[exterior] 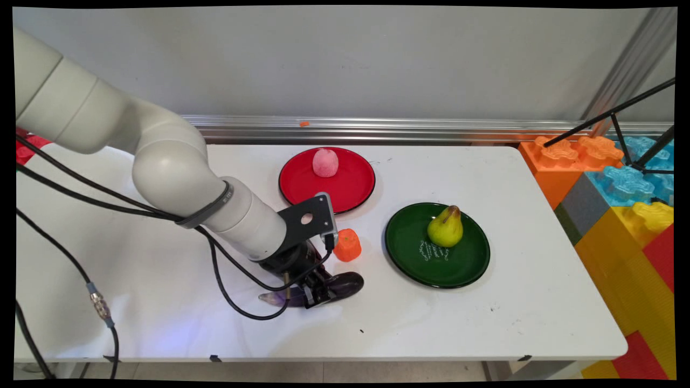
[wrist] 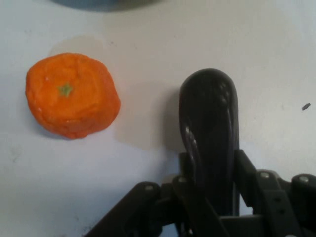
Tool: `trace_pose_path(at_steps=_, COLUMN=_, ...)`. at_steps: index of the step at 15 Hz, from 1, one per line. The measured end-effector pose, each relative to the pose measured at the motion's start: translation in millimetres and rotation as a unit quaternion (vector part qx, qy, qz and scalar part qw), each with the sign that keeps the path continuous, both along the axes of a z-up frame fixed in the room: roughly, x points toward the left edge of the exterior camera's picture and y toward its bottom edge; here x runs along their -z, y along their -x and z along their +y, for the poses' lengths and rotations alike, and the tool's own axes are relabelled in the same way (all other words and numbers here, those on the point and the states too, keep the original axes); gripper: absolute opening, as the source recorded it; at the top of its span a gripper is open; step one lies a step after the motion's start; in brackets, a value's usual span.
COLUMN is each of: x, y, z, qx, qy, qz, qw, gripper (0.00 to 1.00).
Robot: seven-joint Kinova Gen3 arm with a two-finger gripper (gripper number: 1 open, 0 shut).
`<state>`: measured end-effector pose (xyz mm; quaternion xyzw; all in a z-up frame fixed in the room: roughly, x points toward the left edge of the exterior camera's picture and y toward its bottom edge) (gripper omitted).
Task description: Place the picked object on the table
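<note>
We see the gripper [exterior: 318,291] closed on a dark purple eggplant [wrist: 210,138] lying on the tabletop [exterior: 485,323].
Just beyond the eggplant sits an orange [exterior: 347,245]; farther off we find a green plate [exterior: 463,269] bearing white writing too small to read and a pear [exterior: 445,227], then a red plate [exterior: 350,186] with a pink fruit [exterior: 325,163].
</note>
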<state>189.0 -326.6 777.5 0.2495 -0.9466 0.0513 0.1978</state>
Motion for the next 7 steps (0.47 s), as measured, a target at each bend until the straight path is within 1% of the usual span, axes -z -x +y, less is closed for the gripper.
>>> trace_pose_path(at_steps=1, x=0.7, y=0.1, z=0.1, qx=0.001, qy=0.000, qz=0.000, qw=1.0000, gripper=0.00)
trace_pose_path(at_steps=2, x=1.1, y=0.3, z=0.1, qx=0.002, qy=0.000, qz=0.001, qw=1.0000, gripper=1.00)
trace_pose_path(at_steps=7, x=3.4, y=0.1, z=-0.4, qx=0.003, qy=0.003, qz=0.001, qw=1.0000, gripper=1.00)
